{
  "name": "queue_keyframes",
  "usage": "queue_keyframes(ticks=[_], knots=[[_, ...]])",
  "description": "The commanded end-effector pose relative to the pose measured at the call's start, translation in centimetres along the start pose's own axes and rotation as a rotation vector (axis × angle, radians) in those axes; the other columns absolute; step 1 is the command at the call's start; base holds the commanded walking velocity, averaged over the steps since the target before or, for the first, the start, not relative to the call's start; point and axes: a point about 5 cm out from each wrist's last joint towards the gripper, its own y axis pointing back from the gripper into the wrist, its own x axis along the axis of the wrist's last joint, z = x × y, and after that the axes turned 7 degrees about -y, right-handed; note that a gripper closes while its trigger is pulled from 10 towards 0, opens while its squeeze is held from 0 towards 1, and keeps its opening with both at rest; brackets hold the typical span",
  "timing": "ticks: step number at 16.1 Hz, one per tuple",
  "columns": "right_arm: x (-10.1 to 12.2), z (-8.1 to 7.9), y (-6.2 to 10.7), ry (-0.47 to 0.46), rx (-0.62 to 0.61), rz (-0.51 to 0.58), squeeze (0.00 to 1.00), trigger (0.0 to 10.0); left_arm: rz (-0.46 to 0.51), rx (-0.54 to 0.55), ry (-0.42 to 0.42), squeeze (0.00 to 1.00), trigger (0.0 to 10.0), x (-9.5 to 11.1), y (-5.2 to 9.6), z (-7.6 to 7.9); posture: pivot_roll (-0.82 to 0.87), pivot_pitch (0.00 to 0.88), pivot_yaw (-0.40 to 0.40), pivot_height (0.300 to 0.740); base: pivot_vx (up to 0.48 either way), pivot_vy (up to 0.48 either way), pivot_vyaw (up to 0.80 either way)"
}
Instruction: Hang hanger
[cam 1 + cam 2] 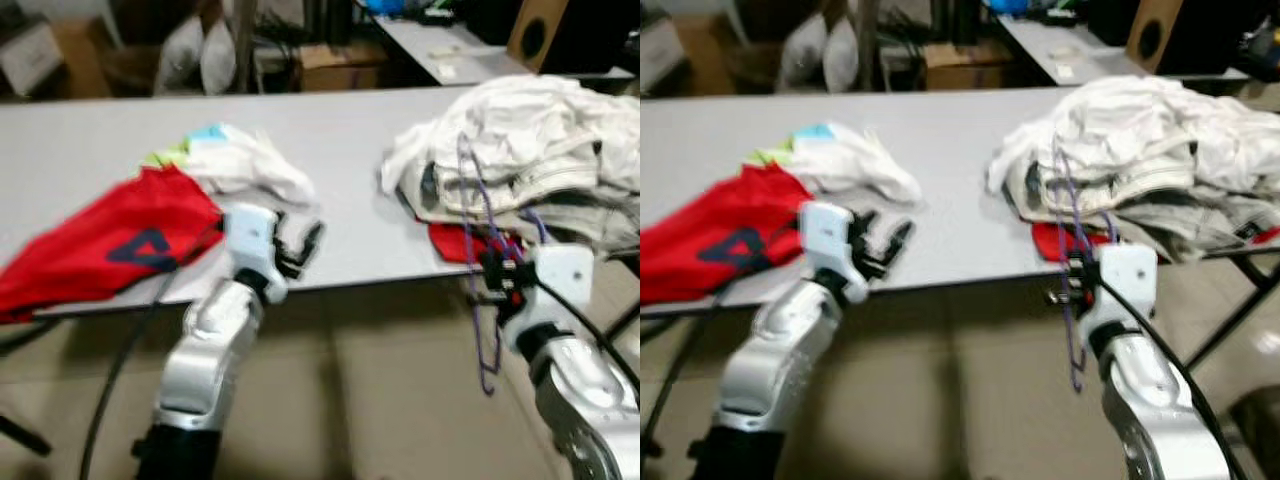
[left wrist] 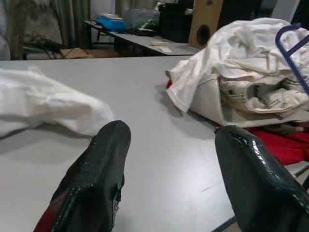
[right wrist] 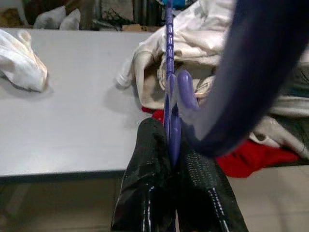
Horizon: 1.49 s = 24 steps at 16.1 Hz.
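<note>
A purple wire hanger stands roughly upright at the table's front edge, in front of the white clothes pile. My right gripper is shut on the purple hanger, whose wire is pinched between the two black fingers. My left gripper is moving above the front edge of the grey table, open, with nothing between its fingers. It is just below a white garment and right of a red garment.
A red cloth pokes out under the white pile. Boxes, bags and a second table stand behind. A tan-fronted speaker is at the back right. Bare tabletop lies between the two clothes heaps. Tan floor is below.
</note>
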Motion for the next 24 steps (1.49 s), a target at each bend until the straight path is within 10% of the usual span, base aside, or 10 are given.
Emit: queue_keyframes(ticks=[1, 6, 7, 8, 24], knots=[[0.3, -0.5, 0.0, 0.0, 0.018, 0.008, 0.0, 10.0, -0.017, 0.031, -0.013, 0.0, 10.0, 0.1, 0.2, -0.7, -0.06, 0.0, 0.007, 0.74, 0.0, -0.334, -0.64], [0.5, -0.2, -0.2, 0.013, 0.029, 0.019, 0.0, 10.0, -0.043, 0.04, 0.023, 0.1, 10.0, -0.3, 0.2, -0.6, -0.06, 0.0, 0.006, 0.74, 0.0, -0.48, -0.22], [0.7, -0.1, -0.1, 0.02, 0.032, 0.03, 0.0, 10.0, -0.047, 0.032, 0.049, 0.8, 10.0, -0.3, 0.1, -0.5, -0.06, 0.0, 0.003, 0.74, 0.0, -0.48, 0.0], [0.9, -0.1, -0.1, 0.018, 0.036, 0.042, 0.0, 10.0, -0.047, 0.026, 0.062, 1.0, 10.0, -0.3, 0.1, -0.4, -0.07, 0.0, 0.005, 0.74, 0.0, -0.48, 0.0], [1.4, 0.9, -0.4, 0.051, -0.021, 0.091, 0.0, 10.0, 0.007, 0.051, 0.024, 1.0, 10.0, 0.6, -1.6, -0.6, -0.09, 0.0, 0.012, 0.74, 0.259, -0.035, -0.14]])
